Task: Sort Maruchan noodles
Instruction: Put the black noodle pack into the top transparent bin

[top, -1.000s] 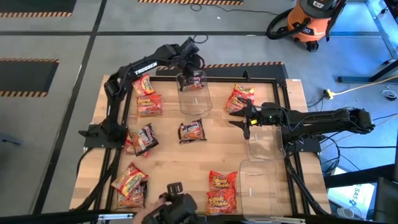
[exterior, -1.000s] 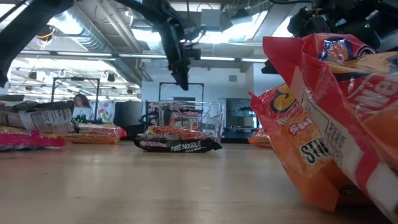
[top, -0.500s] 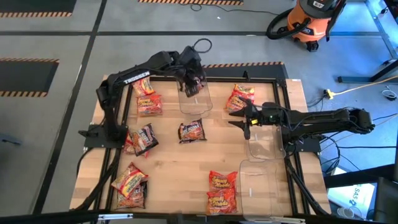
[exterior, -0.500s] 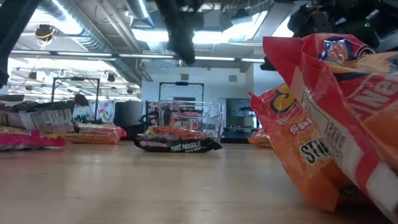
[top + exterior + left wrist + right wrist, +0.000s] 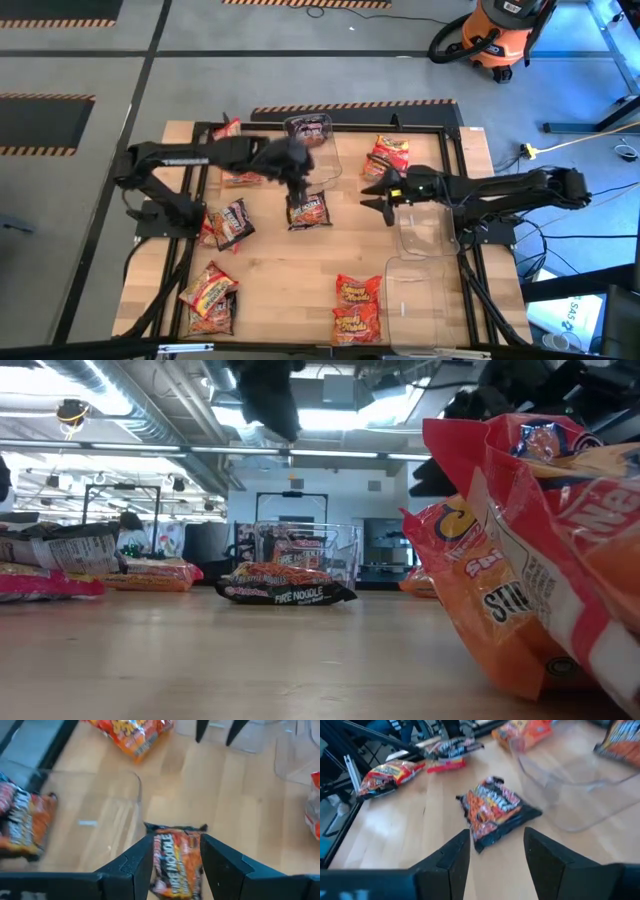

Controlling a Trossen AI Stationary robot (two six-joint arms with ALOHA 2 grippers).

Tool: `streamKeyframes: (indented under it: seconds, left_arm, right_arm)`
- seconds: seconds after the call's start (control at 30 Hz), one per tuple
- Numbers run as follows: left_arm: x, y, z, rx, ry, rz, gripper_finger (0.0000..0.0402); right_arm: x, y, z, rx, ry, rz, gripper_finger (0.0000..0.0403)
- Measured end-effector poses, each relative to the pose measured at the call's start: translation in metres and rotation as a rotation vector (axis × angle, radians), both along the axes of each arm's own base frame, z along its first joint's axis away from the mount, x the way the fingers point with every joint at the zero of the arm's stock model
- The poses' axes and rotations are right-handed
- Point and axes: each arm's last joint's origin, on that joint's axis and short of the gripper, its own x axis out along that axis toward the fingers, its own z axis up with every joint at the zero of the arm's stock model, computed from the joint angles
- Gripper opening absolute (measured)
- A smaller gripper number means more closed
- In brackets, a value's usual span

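Two grippers, both with fingers spread and holding nothing, flank one dark Fire Noodle packet (image 5: 309, 210) at mid-table, the left gripper (image 5: 297, 172) above it and the right gripper (image 5: 385, 195) beside two clear bins (image 5: 424, 232).

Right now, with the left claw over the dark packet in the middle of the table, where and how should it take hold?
Probably straight down from above, closing across the short width of the dark packet. It lies flat on the table, apart from the other packets, and the open left claw already straddles it across its short width in the wrist view.
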Motion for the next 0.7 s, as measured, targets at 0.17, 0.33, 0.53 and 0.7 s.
streamKeyframes:
  seconds: [0.17,0.33,0.53,0.7]
  left_arm:
    - [-0.015,-0.029,-0.031,-0.028,-0.005,0.029,0.0155]
    - [-0.024,-0.049,-0.063,-0.052,-0.008,0.047,0.0155]
    - [-0.031,-0.065,-0.101,-0.076,-0.013,0.039,0.0155]
    - [-0.037,-0.069,-0.126,-0.088,-0.060,0.032,0.0155]
  right_arm:
    - [0.011,0.008,-0.010,0.009,0.058,0.026,0.0163]
    - [0.024,0.022,-0.013,-0.005,0.087,0.056,0.0163]
    - [0.033,0.029,-0.021,0.025,0.130,-0.012,0.0163]
    - [0.046,0.029,-0.027,0.067,0.108,-0.043,0.0163]
